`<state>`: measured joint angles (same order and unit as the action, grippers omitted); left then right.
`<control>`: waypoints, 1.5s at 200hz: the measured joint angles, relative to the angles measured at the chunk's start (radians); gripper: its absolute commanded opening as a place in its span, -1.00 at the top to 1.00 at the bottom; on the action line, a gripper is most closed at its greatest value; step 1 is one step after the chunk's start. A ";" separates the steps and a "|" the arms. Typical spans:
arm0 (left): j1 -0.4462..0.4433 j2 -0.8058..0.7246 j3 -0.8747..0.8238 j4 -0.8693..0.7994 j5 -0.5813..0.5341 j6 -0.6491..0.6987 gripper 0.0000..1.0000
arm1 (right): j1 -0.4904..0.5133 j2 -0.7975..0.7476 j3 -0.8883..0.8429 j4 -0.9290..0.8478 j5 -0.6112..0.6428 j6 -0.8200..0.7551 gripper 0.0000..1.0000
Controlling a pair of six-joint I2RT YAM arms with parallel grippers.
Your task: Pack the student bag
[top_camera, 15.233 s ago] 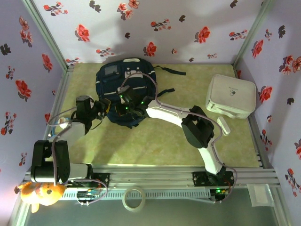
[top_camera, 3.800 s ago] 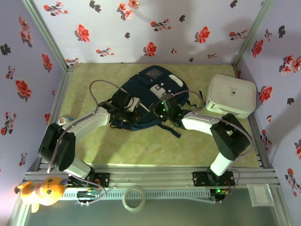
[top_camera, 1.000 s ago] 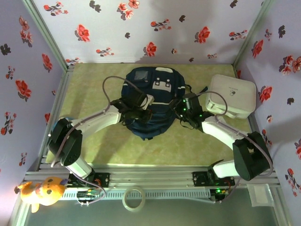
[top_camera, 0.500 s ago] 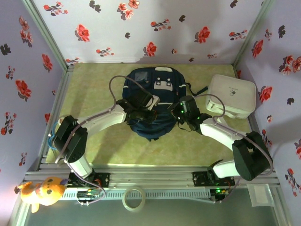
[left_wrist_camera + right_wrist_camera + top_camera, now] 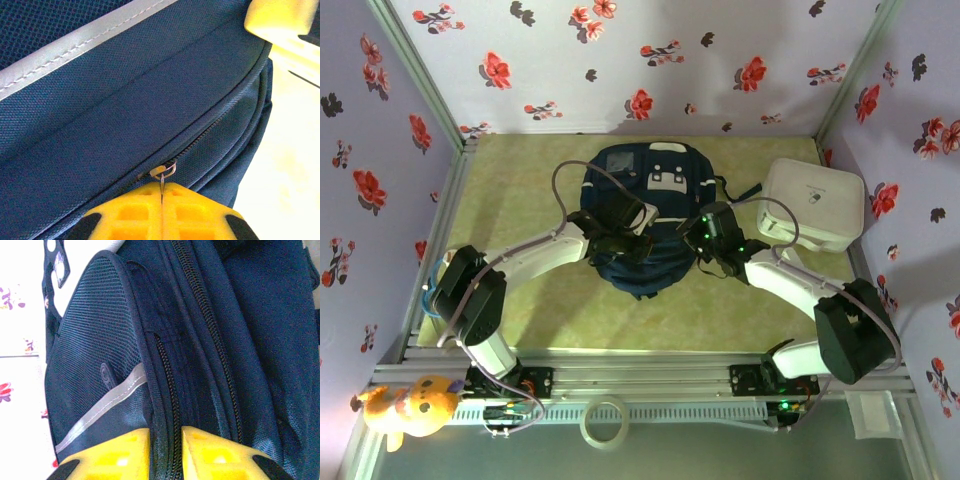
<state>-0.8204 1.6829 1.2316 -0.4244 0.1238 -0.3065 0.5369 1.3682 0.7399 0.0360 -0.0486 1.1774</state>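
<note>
At the middle of the green tabletop [image 5: 520, 180], toward the back wall, the student bag [image 5: 660, 205] lay flat with its patched front pocket at the far end and its lower end toward me. At the middle of its lower front, the left gripper [image 5: 162, 187] had its jaws pressed fully together on the zipper pull [image 5: 164, 171], whose small metal loop stood just clear of the yellow tips at the end of a zip line that looked closed along its whole visible run. On the bag's right flank, the right gripper [image 5: 165, 437] had its jaws drawn in to a narrow gap, and they seemed to me to pinch a ridge of dark fabric and zip tape beside the mesh side pocket [image 5: 95, 340]. I judged this a brace against the pull of the other arm. I saw nothing going into the bag and no compartment gaping, so I took the packing itself as not yet begun. The job stood at the opening stage, with the zip to be run back, the contents loaded, and the bag closed again. The white rounded box [image 5: 813, 203] sat apart on the tabletop at the right, untouched by either arm, and I could not tell whether it was meant to go inside.
</note>
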 measured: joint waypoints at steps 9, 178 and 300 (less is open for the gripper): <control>0.000 0.000 0.000 0.000 0.000 0.002 1.00 | 0.000 0.001 0.001 0.000 -0.003 -0.003 0.67; 0.158 -0.185 -0.158 -0.076 -0.196 0.003 1.00 | -0.019 0.006 0.041 -0.074 0.057 -0.079 0.85; 0.183 -0.117 -0.071 -0.101 -0.174 0.076 1.00 | -0.067 -0.029 0.018 -0.041 0.049 -0.101 -0.08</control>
<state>-0.6373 1.5658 1.1603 -0.5255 -0.0505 -0.2302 0.4698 1.3388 0.7578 -0.0048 0.0002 1.0767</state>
